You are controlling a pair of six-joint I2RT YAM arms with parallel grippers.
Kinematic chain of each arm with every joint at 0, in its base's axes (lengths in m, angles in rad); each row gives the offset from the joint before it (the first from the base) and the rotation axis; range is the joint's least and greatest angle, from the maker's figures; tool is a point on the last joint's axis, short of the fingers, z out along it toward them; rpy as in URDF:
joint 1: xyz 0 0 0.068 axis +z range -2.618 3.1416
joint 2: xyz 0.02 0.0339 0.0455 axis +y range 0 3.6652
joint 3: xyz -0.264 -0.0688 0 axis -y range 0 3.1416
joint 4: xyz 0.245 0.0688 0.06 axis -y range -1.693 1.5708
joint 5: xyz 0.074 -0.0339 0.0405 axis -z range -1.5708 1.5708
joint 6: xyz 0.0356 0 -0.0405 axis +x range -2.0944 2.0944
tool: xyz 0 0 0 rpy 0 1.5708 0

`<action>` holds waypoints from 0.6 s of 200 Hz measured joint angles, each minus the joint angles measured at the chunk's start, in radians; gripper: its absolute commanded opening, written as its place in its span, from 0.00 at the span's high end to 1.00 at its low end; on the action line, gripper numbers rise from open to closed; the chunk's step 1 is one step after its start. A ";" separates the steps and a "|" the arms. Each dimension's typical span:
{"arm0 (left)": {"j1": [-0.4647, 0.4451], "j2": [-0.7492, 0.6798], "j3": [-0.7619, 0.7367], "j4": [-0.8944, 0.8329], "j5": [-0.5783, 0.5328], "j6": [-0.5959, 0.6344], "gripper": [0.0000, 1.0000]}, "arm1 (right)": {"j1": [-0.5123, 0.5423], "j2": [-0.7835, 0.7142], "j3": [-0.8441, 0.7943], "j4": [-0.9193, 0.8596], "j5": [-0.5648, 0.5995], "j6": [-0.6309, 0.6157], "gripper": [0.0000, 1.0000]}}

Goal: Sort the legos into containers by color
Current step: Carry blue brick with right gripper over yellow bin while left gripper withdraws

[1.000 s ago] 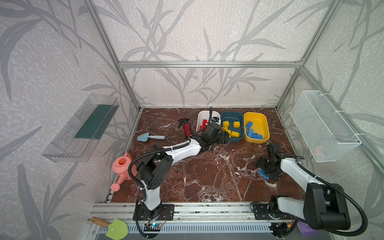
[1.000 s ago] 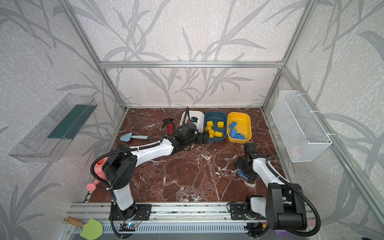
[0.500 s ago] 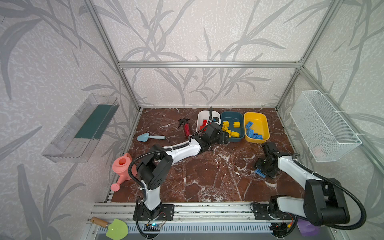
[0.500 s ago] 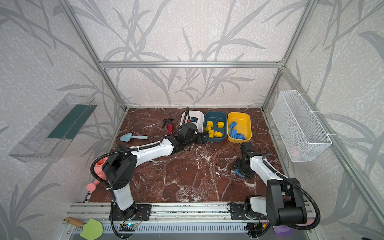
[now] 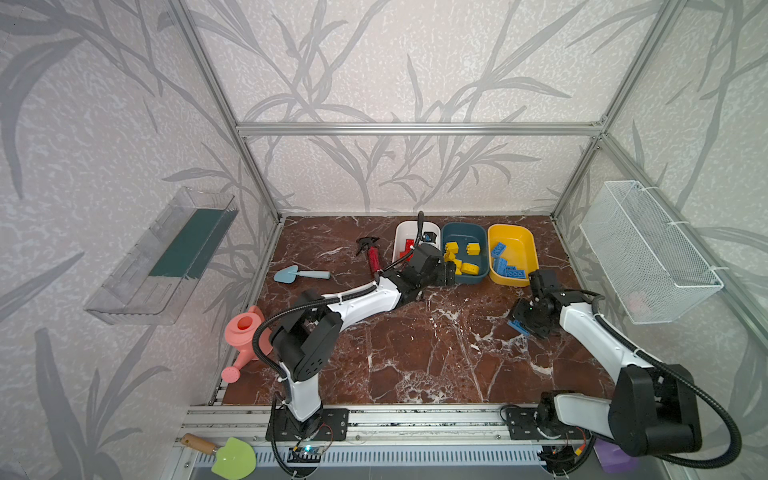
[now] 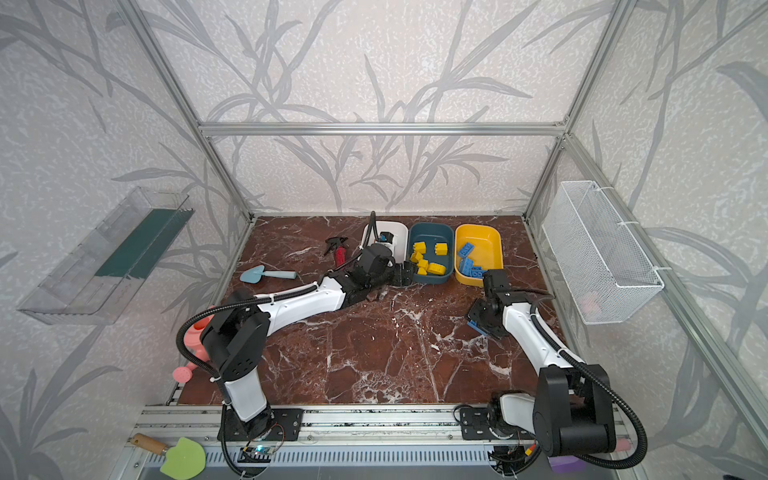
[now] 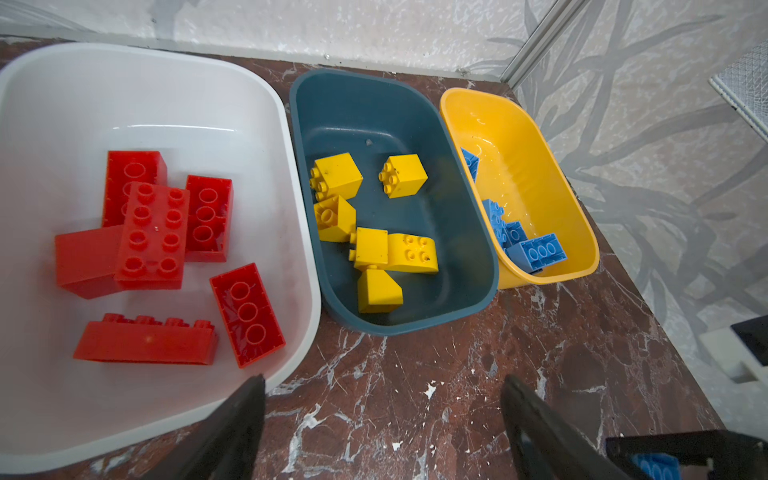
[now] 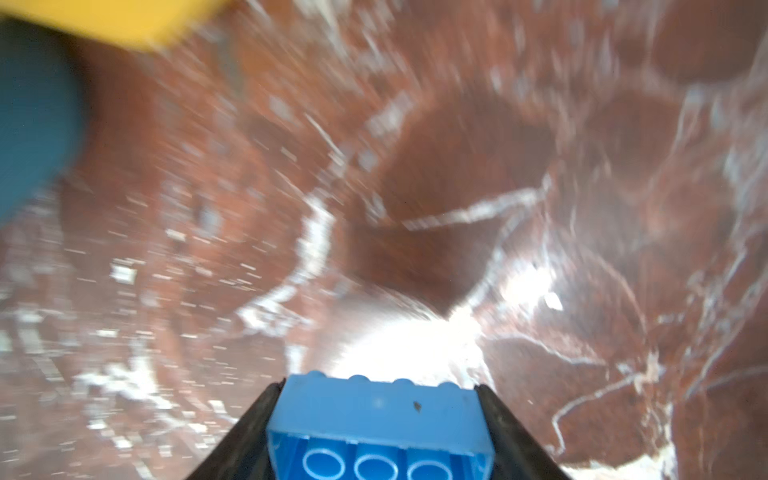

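Right claw has a blue lego clamped between its two black fingers, roughly half closed, one finger pressed flat against each end of the brick. In the right wrist view the brick sits right in the mouth of the claw, hollow underside toward the camera with three round sockets in a row, and the studs poke out on the far edge. That shot is pretty blurry, so I can't tell whether the brick is off the marble floor or touching it.

In both top views that claw is low over the floor on the right side, with the blue brick sticking out from its lower tip. It's near the yellow tub, in front of it and apart from it.

Left claw is wide open with nothing in it, just bare marble between its fingers. It hangs over the floor just in front of the gap between the white tub and the dark teal tub.

The three tubs sit side by side along the back wall, white, teal, then yellow.
- red legos are piled in the white tub
- yellow legos are in the teal one
- more blue legos are in the yellow one, mostly along its teal-side wall
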State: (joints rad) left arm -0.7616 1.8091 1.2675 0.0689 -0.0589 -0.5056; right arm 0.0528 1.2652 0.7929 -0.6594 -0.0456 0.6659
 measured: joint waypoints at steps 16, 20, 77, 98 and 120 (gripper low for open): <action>0.008 -0.025 -0.006 -0.008 -0.016 0.001 0.12 | 0.000 0.019 0.086 0.008 -0.001 -0.006 0.41; 0.011 -0.032 -0.011 -0.008 -0.019 0.000 0.12 | 0.000 0.026 0.106 0.010 -0.001 -0.006 0.41; 0.079 -0.171 -0.132 -0.064 -0.099 -0.017 0.09 | 0.000 0.291 0.451 0.091 0.019 -0.010 0.41; 0.100 -0.230 -0.193 -0.093 -0.137 -0.022 0.08 | 0.000 0.399 0.558 0.111 0.050 -0.030 0.41; 0.109 -0.298 -0.258 -0.127 -0.178 -0.029 0.07 | 0.000 0.508 0.666 0.127 0.079 -0.053 0.41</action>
State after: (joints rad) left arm -0.6529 1.5116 1.0092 -0.0578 -0.2367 -0.5343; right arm 0.0528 1.7733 1.4590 -0.5320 0.0338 0.6125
